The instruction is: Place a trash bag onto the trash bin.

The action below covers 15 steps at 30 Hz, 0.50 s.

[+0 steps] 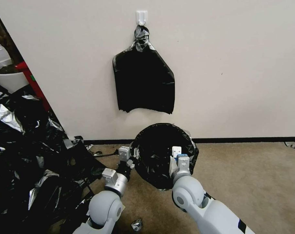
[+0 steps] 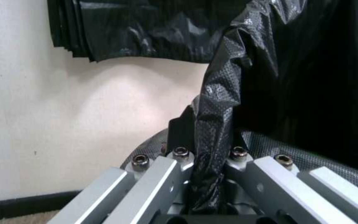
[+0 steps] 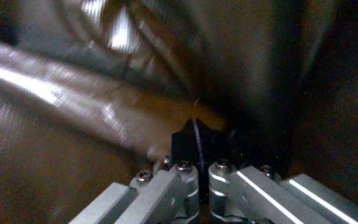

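Observation:
The glossy black trash bag [image 1: 157, 156] stands on the floor against the wall with its round mouth spread wide; the trash bin is hidden under it. My left gripper [image 1: 134, 152] is at the mouth's left edge. In the left wrist view the left gripper [image 2: 210, 146] is shut on a bunched fold of the trash bag [image 2: 220, 93]. My right gripper [image 1: 176, 152] reaches inside the mouth on its right side. In the right wrist view the right gripper [image 3: 197, 137] is shut, with folds of the trash bag [image 3: 104, 102] running into its tips.
A thick stack of black bags [image 1: 144, 81] hangs from a wall hook right above. A heap of black and silver plastic scraps [image 1: 24, 156] fills the left floor, with a white plant pot [image 1: 9, 76] behind it. A foil scrap [image 1: 137, 224] lies near my base. Bare carpet [image 1: 251, 182] lies to the right.

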{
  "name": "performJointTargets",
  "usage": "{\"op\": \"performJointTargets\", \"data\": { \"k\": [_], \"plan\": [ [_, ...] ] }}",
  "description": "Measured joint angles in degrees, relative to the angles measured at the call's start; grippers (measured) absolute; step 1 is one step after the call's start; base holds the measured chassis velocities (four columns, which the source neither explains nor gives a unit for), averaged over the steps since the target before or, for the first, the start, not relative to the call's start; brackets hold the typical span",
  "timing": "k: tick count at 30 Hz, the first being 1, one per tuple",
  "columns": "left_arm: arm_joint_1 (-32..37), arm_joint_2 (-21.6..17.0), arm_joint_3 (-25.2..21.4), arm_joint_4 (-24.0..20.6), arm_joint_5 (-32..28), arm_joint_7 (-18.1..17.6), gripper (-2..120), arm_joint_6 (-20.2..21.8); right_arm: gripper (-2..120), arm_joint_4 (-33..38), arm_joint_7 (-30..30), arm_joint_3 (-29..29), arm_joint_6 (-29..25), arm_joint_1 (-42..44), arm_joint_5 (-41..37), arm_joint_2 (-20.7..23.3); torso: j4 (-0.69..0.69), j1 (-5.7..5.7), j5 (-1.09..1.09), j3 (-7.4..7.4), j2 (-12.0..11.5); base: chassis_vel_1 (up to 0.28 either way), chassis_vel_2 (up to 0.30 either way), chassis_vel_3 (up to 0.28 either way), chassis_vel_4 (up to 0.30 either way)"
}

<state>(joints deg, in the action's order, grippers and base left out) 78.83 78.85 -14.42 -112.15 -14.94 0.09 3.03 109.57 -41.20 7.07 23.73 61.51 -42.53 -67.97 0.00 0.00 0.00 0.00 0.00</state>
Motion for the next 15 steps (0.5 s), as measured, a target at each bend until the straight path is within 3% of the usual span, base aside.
{"op": "performJointTargets", "data": {
  "k": [3,9,15],
  "plan": [
    [-0.2,0.0,0.2,0.3,-0.1,0.0,3,0.0,2,-0.2,0.1,-0.4,0.2,0.0,-1.0,-0.1,0.00,0.00,0.00,0.00,0.0,0.000,0.000,0.000,0.000],
    [-0.8,-0.1,0.2,0.9,-0.2,0.0,3,0.0,22,0.3,0.1,-1.1,0.3,0.9,-0.6,0.3,0.00,0.00,0.00,0.00,0.0,0.000,0.000,0.000,0.000],
    [-1.4,-0.1,0.0,1.8,-0.2,-0.9,3,0.2,48,6.5,1.5,-1.7,-1.5,4.1,-1.1,1.2,0.00,0.00,0.00,0.00,0.0,0.000,0.000,0.000,0.000]
  ]
}}
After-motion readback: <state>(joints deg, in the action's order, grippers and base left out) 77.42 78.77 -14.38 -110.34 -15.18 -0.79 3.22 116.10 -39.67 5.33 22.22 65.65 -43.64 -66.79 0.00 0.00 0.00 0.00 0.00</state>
